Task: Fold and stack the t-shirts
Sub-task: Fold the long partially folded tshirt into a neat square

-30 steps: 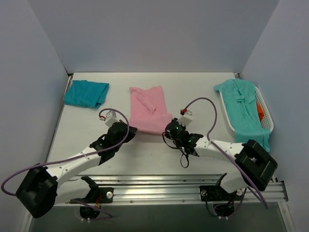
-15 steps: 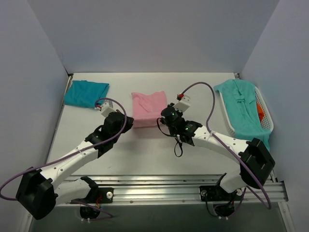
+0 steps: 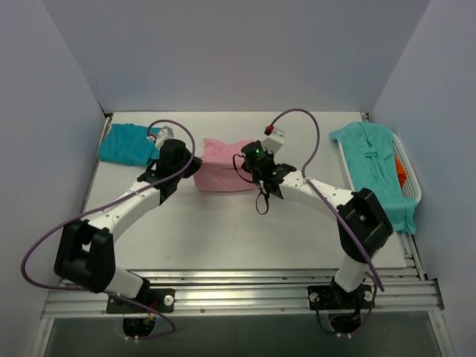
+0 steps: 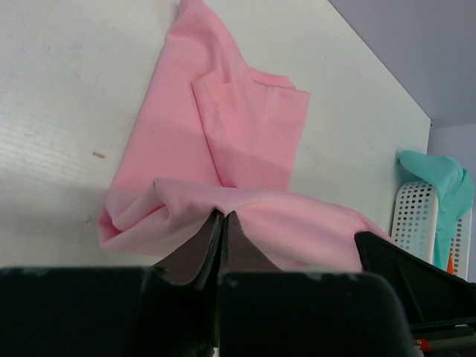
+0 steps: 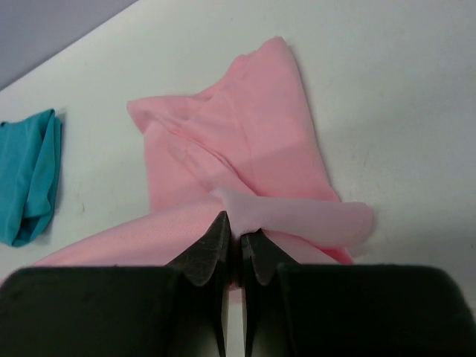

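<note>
The light pink t-shirt [image 3: 222,166] lies partly folded mid-table; it also shows in the left wrist view [image 4: 245,134] and the right wrist view [image 5: 245,141]. My left gripper [image 4: 222,216] is shut on its near edge at the left, lifting a fold over the shirt. My right gripper [image 5: 236,227] is shut on the same edge at the right. In the top view the left gripper [image 3: 186,165] and right gripper [image 3: 249,165] flank the shirt. The darker teal t-shirt [image 3: 126,144] lies folded at the far left. The aqua-green t-shirt [image 3: 375,167] drapes over the basket.
The white plastic laundry basket [image 3: 409,175] stands at the right edge with something orange inside. Blue-grey walls close in the table on three sides. A metal rail runs along the near edge.
Both grippers have carried the pink shirt's near edge away from the bases, towards the far side, doubling the shirt over itself so it looks shorter.
</note>
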You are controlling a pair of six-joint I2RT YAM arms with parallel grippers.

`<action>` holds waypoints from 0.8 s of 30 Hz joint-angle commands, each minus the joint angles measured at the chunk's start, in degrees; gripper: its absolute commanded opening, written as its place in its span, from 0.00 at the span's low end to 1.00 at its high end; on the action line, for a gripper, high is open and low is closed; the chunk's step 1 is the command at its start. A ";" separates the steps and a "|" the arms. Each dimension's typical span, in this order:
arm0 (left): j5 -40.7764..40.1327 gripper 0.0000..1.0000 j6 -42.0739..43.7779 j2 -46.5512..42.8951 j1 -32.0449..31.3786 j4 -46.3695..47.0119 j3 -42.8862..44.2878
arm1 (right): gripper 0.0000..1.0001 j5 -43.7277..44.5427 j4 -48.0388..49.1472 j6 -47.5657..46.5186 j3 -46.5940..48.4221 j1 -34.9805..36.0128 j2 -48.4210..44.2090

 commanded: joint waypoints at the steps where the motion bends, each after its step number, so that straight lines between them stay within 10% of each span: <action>1: 3.29 0.02 3.72 7.06 3.82 3.95 7.61 | 0.00 -1.74 0.61 -2.44 6.59 -4.94 5.74; 5: 14.15 0.15 6.53 24.46 10.75 5.90 24.54 | 0.05 -6.66 -1.23 -2.96 22.56 -11.27 23.09; 6: 17.51 0.32 8.89 29.63 11.82 5.29 30.15 | 0.22 -8.24 -1.85 -3.66 32.26 -12.59 26.90; 7: 19.46 0.83 9.52 39.78 12.61 3.37 43.35 | 0.97 -11.13 -2.55 -4.80 37.84 -14.78 30.59; 10: 26.06 0.94 9.53 54.54 15.25 -6.47 66.38 | 1.00 -8.70 -14.84 -5.16 57.99 -17.26 41.42; 13: 26.69 0.94 12.33 55.80 15.69 -10.53 72.22 | 1.00 -7.82 -10.66 -6.13 50.68 -17.26 36.36; 17: 25.37 0.94 11.90 46.06 16.49 0.24 58.13 | 1.00 -5.88 5.06 -7.18 29.84 -17.08 20.65; 24: 10.64 0.94 7.87 23.15 15.26 -2.36 33.42 | 1.00 -3.08 4.65 -7.01 17.26 -15.42 9.63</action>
